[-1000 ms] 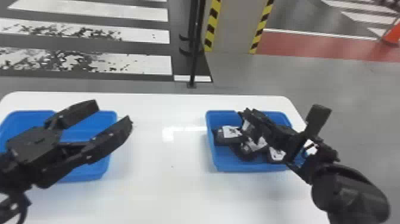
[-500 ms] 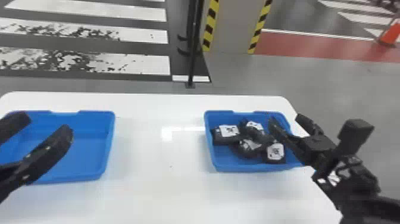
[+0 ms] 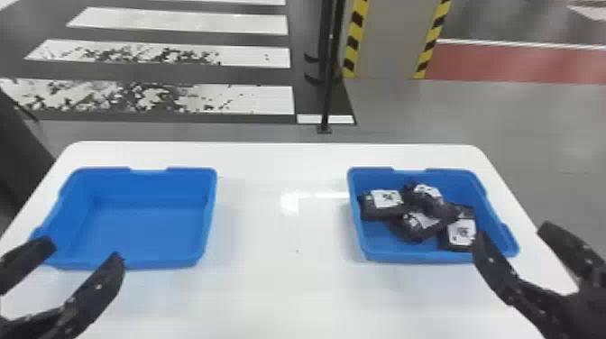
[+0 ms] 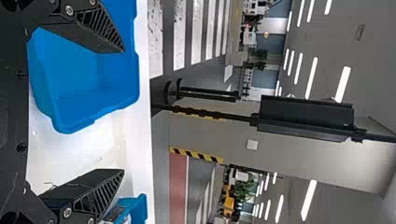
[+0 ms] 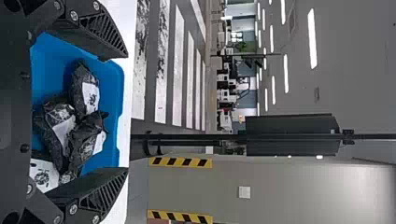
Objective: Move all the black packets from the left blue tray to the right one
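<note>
In the head view the left blue tray [image 3: 144, 225] holds nothing, and the right blue tray [image 3: 372, 245] holds several black packets [image 3: 424, 218] with white labels, heaped together. My left gripper [image 3: 83, 252] is open at the left tray's front edge, nothing between its fingers. At the right tray's front right corner my right gripper [image 3: 514, 234] stands open and empty. The left wrist view has the left gripper [image 4: 123, 112] spread wide, with the left tray [image 4: 93, 79] beyond. In the right wrist view the right gripper [image 5: 127, 114] is spread, packets [image 5: 86, 93] lying in the tray beyond.
Both trays rest on a white table [image 3: 279, 279], with a wide gap of tabletop between them. Behind the table's far edge stand a thin black post [image 3: 331, 81] and a pillar [image 3: 390, 40] with yellow-black striped edges.
My right gripper has drawn back from above the right tray toward its front right corner, uncovering the packets. My left gripper has moved back toward the near left, off the middle of the left tray.
</note>
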### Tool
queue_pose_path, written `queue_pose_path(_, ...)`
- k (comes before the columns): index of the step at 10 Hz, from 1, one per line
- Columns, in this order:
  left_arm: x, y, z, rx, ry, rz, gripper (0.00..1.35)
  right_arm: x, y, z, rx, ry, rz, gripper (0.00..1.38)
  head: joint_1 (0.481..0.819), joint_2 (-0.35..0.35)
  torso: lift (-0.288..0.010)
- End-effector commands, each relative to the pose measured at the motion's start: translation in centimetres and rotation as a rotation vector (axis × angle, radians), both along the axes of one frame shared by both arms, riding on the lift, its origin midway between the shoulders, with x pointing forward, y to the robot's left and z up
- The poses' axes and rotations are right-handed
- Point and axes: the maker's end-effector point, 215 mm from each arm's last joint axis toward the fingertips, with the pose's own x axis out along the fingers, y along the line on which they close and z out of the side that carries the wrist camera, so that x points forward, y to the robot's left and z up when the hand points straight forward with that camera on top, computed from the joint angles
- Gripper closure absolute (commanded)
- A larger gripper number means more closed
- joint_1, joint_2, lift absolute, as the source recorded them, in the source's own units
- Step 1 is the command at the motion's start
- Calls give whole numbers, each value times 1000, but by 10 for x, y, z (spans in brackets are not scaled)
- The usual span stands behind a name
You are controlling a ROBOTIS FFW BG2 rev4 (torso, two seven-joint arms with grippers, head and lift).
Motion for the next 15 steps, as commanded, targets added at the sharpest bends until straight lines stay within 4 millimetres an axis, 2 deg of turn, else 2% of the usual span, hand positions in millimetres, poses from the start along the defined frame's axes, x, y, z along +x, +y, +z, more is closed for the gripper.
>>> queue_pose_path(1, -7, 24, -7, 78, 14, 59, 130, -24, 10, -4, -11, 41, 14, 167, 695, -53, -140)
queue_pose_path(2, -8, 45, -9, 158, 22, 94, 130, -27, 12, -9, -6, 56, 17, 167, 695, -17, -140)
queue_pose_path(3, -6, 50, -5, 184, 15, 103, 130, -23, 15, -7, 0, 44, 22, 167, 695, 24, -140)
queue_pose_path(6, 3, 30, -2, 130, 2, 78, 130, -5, 27, -15, 73, 15, 35, 167, 695, 64, -140)
queue_pose_path(8, 8, 30, 6, 121, -22, 80, 130, 2, 27, -11, 83, -7, 33, 167, 695, 51, -140)
queue_pose_path(11, 9, 29, 6, 105, -21, 79, 130, 8, 26, -9, 106, -24, 32, 167, 695, 49, -140)
queue_pose_path(15, 9, 29, 3, 95, -10, 80, 130, 10, 34, -15, 143, -17, 46, 167, 695, 55, -140)
